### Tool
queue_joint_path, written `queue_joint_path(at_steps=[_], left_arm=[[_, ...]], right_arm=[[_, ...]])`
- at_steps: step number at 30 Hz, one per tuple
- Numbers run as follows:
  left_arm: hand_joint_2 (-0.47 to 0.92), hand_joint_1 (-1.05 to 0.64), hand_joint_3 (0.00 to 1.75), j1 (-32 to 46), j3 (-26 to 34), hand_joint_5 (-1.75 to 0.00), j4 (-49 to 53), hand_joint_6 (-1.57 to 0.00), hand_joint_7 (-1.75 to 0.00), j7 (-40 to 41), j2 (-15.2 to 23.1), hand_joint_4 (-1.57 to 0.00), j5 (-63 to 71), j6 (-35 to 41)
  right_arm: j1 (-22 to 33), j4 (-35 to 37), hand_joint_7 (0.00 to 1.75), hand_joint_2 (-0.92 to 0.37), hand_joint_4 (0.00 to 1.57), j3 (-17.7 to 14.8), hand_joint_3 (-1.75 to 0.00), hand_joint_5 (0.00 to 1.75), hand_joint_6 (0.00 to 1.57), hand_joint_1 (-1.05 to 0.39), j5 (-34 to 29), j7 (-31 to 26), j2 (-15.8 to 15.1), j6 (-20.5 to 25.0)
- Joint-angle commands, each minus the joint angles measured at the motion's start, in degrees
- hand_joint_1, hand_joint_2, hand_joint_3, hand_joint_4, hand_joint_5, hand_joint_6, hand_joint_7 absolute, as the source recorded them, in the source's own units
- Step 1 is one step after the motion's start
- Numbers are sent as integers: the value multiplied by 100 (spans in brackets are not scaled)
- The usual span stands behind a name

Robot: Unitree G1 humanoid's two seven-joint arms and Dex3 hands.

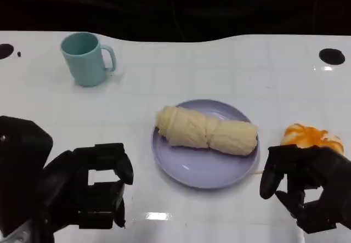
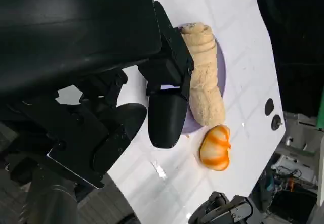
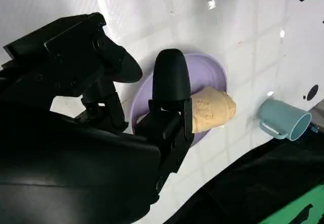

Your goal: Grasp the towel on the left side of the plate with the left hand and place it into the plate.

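Beige towel (image 1: 207,131) lies in the plate (image 1: 197,171); left hand (image 1: 90,191), seemingly empty, spread beside.

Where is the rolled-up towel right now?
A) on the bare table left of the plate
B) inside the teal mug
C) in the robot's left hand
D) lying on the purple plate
D: the rolled beige towel lies across the purple plate, while the left hand hangs beside the plate, holding nothing.

Left hand (image 1: 88,191) cut by lower left frame edge; right hand (image 1: 307,185) cut by lower right edge, hiding lower part of orange object (image 1: 311,136). Towel (image 3: 212,107) half hidden behind right hand's finger.
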Motion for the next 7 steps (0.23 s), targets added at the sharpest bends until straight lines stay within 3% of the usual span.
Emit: queue_joint_path(at_steps=[1,7], left_arm=[[41,-7,145,-101,1,-175,-6,-77,-168,83,114,-89,-76,33],[40,-7,145,-65,-97,-175,14,-78,-166,124,142,-89,-30,-133]], right_arm=[[31,-15,143,-54,76,-109,-112,175,72,2,91,46,-71,-52],[47,-26,144,-55,75,-152,-112,175,70,0,92,91,-140,-21]])
